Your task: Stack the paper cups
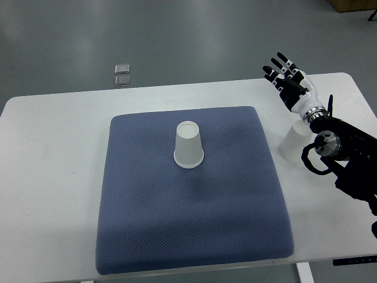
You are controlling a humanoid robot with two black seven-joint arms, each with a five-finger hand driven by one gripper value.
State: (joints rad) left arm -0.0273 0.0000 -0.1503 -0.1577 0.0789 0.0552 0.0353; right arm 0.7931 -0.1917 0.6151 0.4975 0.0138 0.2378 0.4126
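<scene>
The right hand (287, 76) hovered with fingers spread, holding nothing; a cup (293, 143) stood just behind its wrist, near the surface (53, 177) edge.

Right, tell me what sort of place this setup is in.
Probably a robotics lab or test room, not a home. A plain white table stands on a bare grey floor, with a blue textured mat as a work surface, two white paper cups, and the right robot hand open.

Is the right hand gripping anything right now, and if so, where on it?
Nothing. The right hand is open with fingers spread above the table's far right. One paper cup sits under its wrist, ungrasped; the other cup stands upside down on the blue mat.
</scene>
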